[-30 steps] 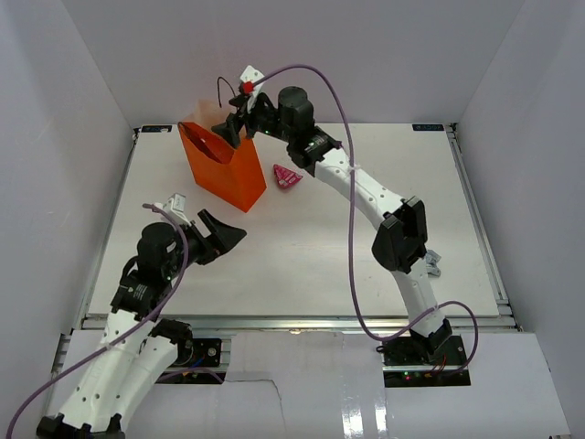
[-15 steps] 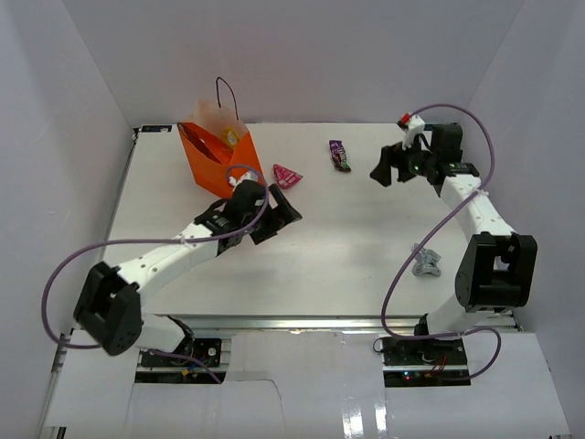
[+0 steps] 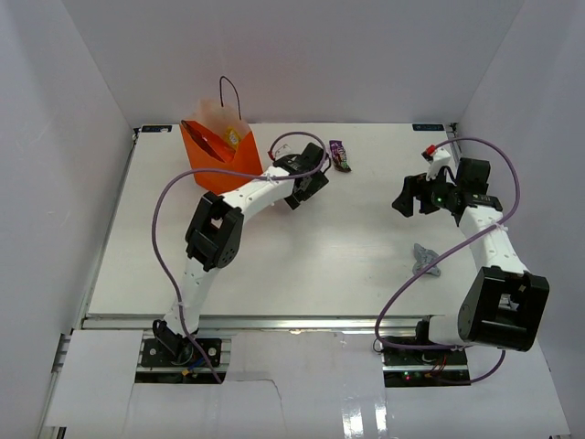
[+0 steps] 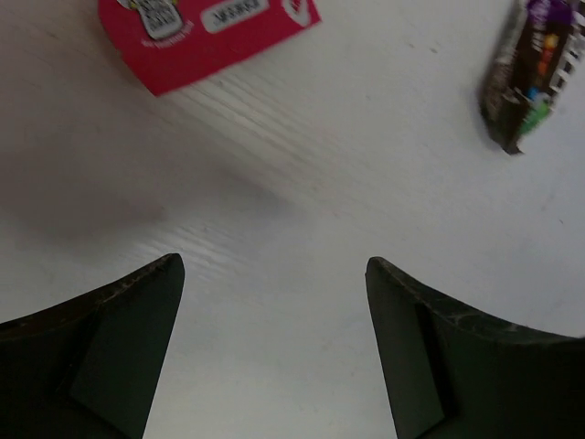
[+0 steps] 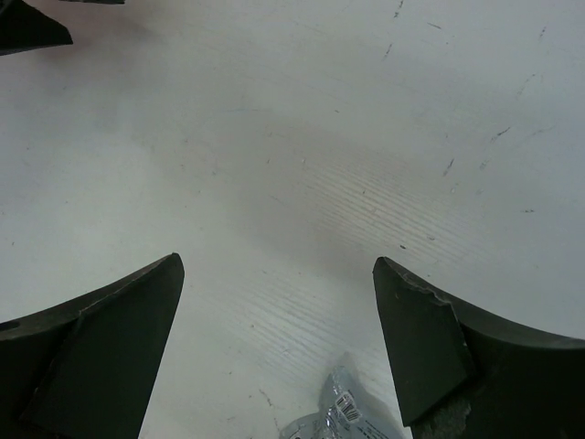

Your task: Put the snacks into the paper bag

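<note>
step: probably lining up the next snack pick with the left gripper [image 4: 274, 361], judging by its spot over the loose packets
left gripper: fingers apart, nothing between them, over bare bench [image 4: 302, 201]
pink packet [image 4: 208, 27]: upper left of the left wrist view, cut off by the top edge, lying flat
dark purple packet [image 4: 533, 64]: upper right of the same view, flat, well apart from the pink one
how to: neither packet sits between the fingers, so pick one and centre over it first; come down until the tips touch the bench, then close across the narrow side; thin film can slip, so squeeze slowly
right gripper [image 5: 274, 352]: fingers apart, empty
silver-grey packet [image 5: 340, 419]: bottom edge of the right wrist view, mostly cut off
paper bag [image 3: 222, 160]: upper left of the top view, upright, mouth open, something yellow and red inside; thin black cord handle [image 3: 228, 90] stands above it
materials: pink packet is glossy with white print and straight edges; purple one is a shiny crinkled oblong; silver one is crumpled foil; bag is stiff creased orange paper; bench is matt white with faint scuffs
</note>
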{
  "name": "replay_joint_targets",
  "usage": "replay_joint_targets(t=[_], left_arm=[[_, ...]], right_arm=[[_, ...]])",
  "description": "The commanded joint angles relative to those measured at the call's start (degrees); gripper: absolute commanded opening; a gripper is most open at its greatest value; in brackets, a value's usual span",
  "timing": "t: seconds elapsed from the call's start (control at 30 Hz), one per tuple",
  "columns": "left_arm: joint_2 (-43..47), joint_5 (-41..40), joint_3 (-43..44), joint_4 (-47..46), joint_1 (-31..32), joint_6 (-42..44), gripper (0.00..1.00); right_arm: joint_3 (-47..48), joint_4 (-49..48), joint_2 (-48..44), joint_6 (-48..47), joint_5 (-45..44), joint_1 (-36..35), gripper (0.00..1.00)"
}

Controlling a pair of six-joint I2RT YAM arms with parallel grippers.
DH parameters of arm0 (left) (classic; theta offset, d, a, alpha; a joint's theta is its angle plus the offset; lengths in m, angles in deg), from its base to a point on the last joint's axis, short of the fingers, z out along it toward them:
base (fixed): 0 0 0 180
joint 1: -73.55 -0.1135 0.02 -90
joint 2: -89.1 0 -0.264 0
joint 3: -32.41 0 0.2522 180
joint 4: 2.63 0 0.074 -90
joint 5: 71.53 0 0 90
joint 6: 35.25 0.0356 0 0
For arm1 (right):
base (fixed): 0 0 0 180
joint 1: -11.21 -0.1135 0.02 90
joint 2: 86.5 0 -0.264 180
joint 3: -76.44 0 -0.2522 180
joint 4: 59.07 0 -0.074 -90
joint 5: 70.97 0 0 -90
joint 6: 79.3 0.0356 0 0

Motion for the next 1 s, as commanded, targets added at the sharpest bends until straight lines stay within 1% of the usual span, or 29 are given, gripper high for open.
replay_joint_targets(t=[0.0, 0.1, 0.47, 0.6, 0.63, 0.7, 0.8, 0.83, 0.97], left_arm=[[-1.58, -2.52, 4.61, 6.99, -3.28, -2.23, 0.9], [-3.86, -2.6, 6.54, 7.08, -5.39, -1.09, 0.87], [-10.02, -6.56, 12.34, 7.26, -8.03, 5.15, 0.86], [-12.66, -7.35, 15.24, 7.17, -9.18, 7.61, 0.81], [-13.19, -7.7, 15.77, 7.08, -9.18, 8.23, 0.77], [-14.42, -8.49, 17.26, 6.91, -9.35, 9.54, 0.75], [-15.12, -9.37, 17.54, 6.03, -9.62, 12.97, 0.68], [-15.13, -9.46, 17.45, 5.77, -9.62, 13.67, 0.68], [-15.48, -9.81, 16.83, 4.54, -9.71, 16.84, 0.58]], right_arm=[[-0.17, -1.34, 0.07, -0.25, 2.38, 0.41, 0.9], [0.26, -1.6, 1.3, 0.01, 2.91, 0.59, 0.9], [2.11, -2.74, 4.55, 1.68, 5.01, 0.59, 0.9], [2.55, -2.66, 4.64, 1.86, 5.37, 0.67, 0.9], [2.55, -2.66, 4.64, 1.86, 5.37, 0.67, 0.9], [2.73, -2.66, 4.73, 1.94, 5.63, 0.67, 0.9], [2.82, -2.66, 4.81, 2.29, 6.16, 0.76, 0.9], [2.82, -2.66, 4.81, 2.47, 6.33, 0.76, 0.9], [2.99, -2.66, 4.9, 2.74, 6.77, 0.76, 0.9]])
